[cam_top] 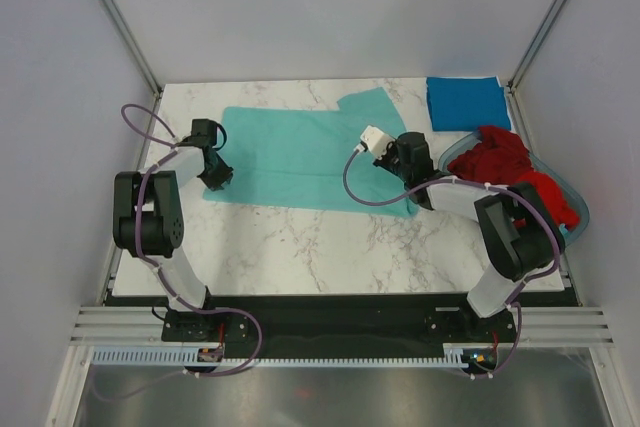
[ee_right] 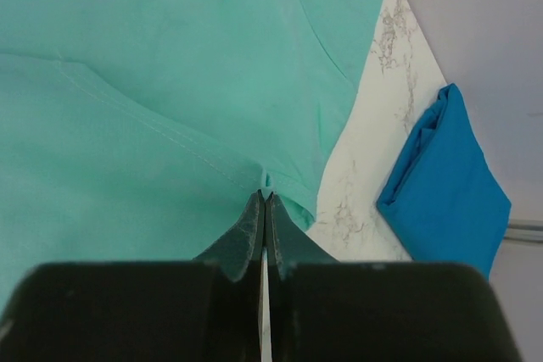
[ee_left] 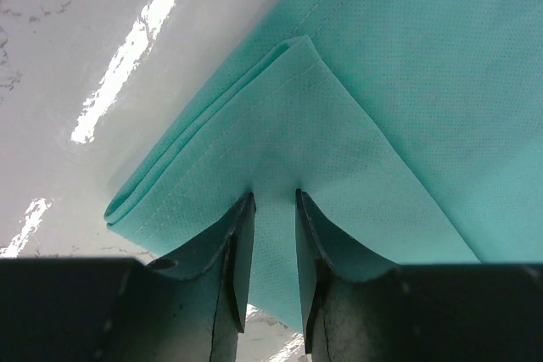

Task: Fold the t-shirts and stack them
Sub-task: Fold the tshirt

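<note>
The left pincer (ee_left: pixel 273 197) is part open over the teal shirt (cam_top: pixel 290 152) at its folded corner, the right pincer (ee_right: pixel 264 195) pinches its opposite hem. Closing the left one, then lifting both together should keep the fold square.

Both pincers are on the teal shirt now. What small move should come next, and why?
Probably close the left pincer, then lift both pincers a little, together. The left pincer rests part open on the folded near-left corner of the teal shirt, and the right pincer is shut on its right side, while the rest lies flat on the table. An even lift would free that cloth for folding over.
</note>
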### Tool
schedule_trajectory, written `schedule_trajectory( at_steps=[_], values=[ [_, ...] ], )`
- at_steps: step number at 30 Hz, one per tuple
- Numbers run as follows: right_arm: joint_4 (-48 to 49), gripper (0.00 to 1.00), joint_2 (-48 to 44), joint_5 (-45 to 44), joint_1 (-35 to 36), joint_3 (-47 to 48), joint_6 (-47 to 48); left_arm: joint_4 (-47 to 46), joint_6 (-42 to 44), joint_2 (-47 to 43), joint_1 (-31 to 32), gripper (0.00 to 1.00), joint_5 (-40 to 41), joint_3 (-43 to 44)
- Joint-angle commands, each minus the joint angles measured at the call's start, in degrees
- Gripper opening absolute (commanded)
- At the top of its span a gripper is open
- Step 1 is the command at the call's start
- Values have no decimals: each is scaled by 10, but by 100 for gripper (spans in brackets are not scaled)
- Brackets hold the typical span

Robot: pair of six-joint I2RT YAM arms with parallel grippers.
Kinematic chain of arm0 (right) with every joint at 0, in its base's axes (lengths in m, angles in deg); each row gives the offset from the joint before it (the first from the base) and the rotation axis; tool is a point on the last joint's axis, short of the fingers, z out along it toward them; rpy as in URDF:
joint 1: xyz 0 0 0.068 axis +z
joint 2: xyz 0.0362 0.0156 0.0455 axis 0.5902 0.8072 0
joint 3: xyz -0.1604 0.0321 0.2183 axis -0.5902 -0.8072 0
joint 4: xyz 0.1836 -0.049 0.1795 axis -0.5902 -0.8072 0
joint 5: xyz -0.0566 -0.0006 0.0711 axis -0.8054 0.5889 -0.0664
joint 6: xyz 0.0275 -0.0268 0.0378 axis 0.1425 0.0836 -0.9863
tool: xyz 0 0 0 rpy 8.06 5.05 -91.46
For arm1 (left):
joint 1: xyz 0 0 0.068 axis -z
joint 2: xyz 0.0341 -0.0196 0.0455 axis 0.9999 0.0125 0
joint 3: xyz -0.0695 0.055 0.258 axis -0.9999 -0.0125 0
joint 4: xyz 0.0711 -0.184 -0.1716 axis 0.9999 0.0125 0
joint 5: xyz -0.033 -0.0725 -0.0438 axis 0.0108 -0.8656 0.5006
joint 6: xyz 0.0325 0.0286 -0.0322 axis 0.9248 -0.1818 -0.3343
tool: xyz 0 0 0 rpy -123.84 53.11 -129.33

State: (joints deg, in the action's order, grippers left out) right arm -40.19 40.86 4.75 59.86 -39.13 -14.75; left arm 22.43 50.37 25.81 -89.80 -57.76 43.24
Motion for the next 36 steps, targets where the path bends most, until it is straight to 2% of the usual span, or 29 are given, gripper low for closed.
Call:
schedule_trajectory(
  at_steps=[1,4,6,8,10,12,14,15,16,18,19,22,25,28,36],
  values=[
    [37,5,1,39,-10,28,33,-5,-7,23,-2,34,38,-4],
    [58,10,16,62,-12,33,34,-4,-7,24,-3,34,38,-3],
    [63,17,29,59,-12,33,40,-4,-3,27,-2,34,39,-2],
    [71,32,28,43,-11,31,37,-3,-2,27,-2,34,41,-5],
    [76,45,8,-1,-11,28,-5,-4,-3,28,-2,34,38,-2],
    [46,50,-34,-19,-11,45,-79,-3,-1,31,-3,34,36,2],
    [-53,55,-78,-28,-11,87,-161,-2,0,29,-2,34,35,3],
    [-96,55,-87,-40,-11,106,-256,-2,-1,27,-2,34,34,2],
    [-194,55,-95,-49,-11,126,-307,-2,0,25,-2,34,34,2],
    [-295,53,-109,-37,-12,173,-386,-2,1,22,-1,34,32,3],
    [-367,46,-113,-26,-11,179,-447,-1,3,22,-2,34,31,4],
    [-450,32,-115,21,-11,176,-505,1,6,21,-2,34,30,7],
    [-498,25,-121,38,-11,157,-528,1,11,21,-2,34,30,10],
    [-503,25,-132,53,-11,127,-531,3,11,21,-2,34,27,8],
    [-507,19,-69,43,-11,90,-548,5,10,21,-2,34,31,6]
  ],
)
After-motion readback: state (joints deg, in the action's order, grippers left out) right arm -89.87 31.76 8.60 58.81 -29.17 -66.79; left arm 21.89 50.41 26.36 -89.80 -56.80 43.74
